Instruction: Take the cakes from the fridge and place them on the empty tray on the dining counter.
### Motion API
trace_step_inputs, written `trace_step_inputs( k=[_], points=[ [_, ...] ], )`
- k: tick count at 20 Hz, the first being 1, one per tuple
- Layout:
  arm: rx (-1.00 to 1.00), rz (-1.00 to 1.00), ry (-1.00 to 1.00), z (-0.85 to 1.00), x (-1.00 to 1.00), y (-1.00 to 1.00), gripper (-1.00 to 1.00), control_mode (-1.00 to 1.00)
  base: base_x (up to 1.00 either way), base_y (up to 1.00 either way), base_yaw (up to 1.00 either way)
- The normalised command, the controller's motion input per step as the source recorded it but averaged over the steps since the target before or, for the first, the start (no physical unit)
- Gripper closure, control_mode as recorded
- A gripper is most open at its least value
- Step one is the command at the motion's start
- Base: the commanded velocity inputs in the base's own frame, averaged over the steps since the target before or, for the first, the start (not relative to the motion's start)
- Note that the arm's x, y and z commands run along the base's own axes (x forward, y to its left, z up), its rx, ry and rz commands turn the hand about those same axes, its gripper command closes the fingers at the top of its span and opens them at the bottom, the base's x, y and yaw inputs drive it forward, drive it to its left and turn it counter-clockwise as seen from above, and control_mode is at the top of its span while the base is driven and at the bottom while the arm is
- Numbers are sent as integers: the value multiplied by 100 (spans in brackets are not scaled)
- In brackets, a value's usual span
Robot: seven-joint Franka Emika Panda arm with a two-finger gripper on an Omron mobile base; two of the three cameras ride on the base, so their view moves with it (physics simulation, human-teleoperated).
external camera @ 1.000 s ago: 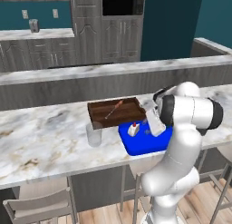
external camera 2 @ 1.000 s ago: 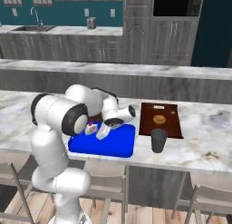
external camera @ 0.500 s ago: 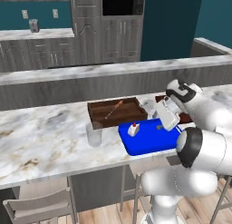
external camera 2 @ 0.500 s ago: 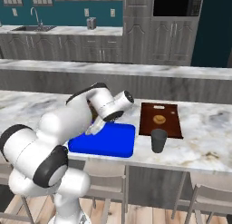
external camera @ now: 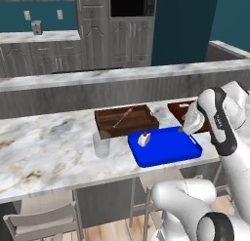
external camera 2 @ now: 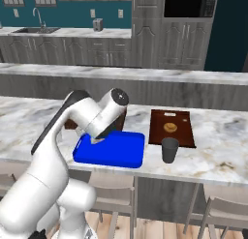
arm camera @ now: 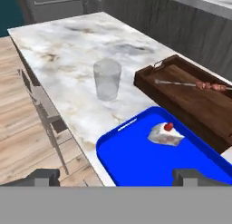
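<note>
The white cake point(arm camera: 166, 133) lies on the blue tray point(arm camera: 131, 159) at lower right of the hand view, on the counter point(arm camera: 77, 51), a glass point(arm camera: 107, 79) to the upper left, a wooden tray point(arm camera: 190, 98) behind, and the gripper point(arm camera: 115, 177) wide open, empty.

A bright blue tray point(arm camera: 136, 159), at lower centre of the hand view, is looking like smooth glossy plastic. The tabletop point(arm camera: 77, 51) is showing polished white-and-grey marble. At right, a dark wooden tray point(arm camera: 190, 100) is appearing matt. The tumbler point(arm camera: 107, 79) is looking like clear glass.
</note>
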Motion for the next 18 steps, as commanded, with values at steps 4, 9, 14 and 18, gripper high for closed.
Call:
trace_step_inputs(
  k=[4,9,14,18],
  points=[
    [-1,-76,0,13,-62,1,-100,-100,0,0,0],
    [0,-72,0,30,-69,0,-100,-100,0,0,0],
    [0,-44,-2,65,-58,0,-100,-100,0,0,0],
    [0,-24,-13,46,-63,-2,-100,-100,0,0,0]
  ],
)
